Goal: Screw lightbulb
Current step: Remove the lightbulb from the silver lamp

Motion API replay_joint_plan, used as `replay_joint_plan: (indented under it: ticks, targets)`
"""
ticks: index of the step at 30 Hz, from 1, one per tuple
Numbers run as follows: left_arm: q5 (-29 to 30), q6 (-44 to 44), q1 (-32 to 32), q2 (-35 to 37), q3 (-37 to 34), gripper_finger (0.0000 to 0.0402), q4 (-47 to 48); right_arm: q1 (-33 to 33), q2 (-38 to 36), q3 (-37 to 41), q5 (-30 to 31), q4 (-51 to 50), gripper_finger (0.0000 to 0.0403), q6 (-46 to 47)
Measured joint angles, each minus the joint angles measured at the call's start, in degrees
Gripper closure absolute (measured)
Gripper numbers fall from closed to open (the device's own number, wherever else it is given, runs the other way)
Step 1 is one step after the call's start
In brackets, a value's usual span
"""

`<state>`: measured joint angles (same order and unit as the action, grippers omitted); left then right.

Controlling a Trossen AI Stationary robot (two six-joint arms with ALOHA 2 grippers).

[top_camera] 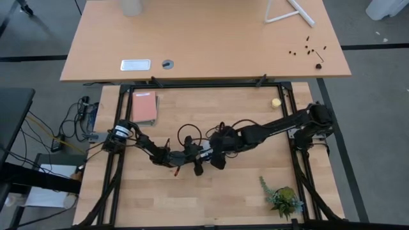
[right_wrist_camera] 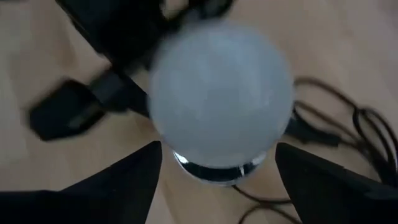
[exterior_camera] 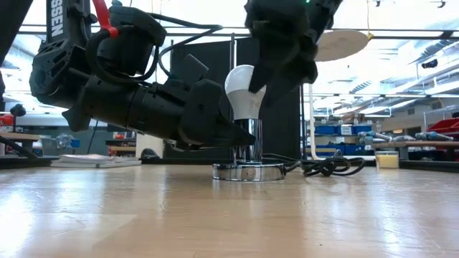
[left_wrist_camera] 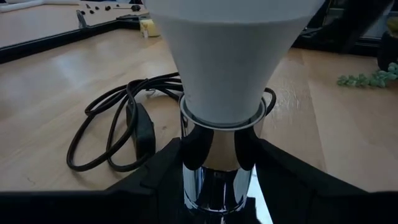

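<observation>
Wooden tabletop (exterior_camera: 143, 215), mid-area: lightbulb (exterior_camera: 244, 89) seated upright in chrome socket post (exterior_camera: 249, 147), long axis vert., dome up, screw end down. Left gripper (left_wrist_camera: 217, 171) clamped on post below bulb. Right gripper (right_wrist_camera: 214, 174) above dome, fingers spread, not touching bulb.

My hands: two, the left hand (exterior_camera: 240, 136) and the right hand (exterior_camera: 283, 68)
Lightbulb (exterior_camera: 244, 91): one
Socket base (exterior_camera: 248, 170): one
Black cord (left_wrist_camera: 118, 124): one
Yellow candle (top_camera: 276, 102): one
Pink book (top_camera: 144, 107): one
Green plant sprig (top_camera: 283, 198): one
</observation>
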<state>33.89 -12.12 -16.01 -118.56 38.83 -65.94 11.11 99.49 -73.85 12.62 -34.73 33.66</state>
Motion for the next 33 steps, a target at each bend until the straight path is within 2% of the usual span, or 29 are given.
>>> replay_joint_plan:
  ticks: [9, 13, 15, 22, 33]
  targets:
    - [0.1, -0.4, 0.0, 0.0, 0.0, 0.0213, -0.1, -0.5, 7.4, -8.2, -0.1, -3.7, 0.0082, 1.2]
    - [0.0, -0.4, 0.0, 0.0, 0.0, 0.0213, -0.1, -0.8, 7.1, -10.7, 5.1, -5.2, 0.0082, 6.3]
    - [0.0, -0.4, 0.0, 0.0, 0.0, 0.0213, -0.3, -1.1, 6.9, -11.6, 5.5, -6.0, 0.0082, 7.5]
    - [0.0, -0.9, 0.0, 0.0, 0.0, 0.0213, -0.4, -1.8, 7.3, -11.7, 4.3, -7.9, 0.0082, 12.8]
    - [1.2, -3.5, 0.2, 0.0, 0.0, 0.0213, -0.8, -1.8, 9.5, -11.6, 3.4, -8.8, 0.0084, 14.0]
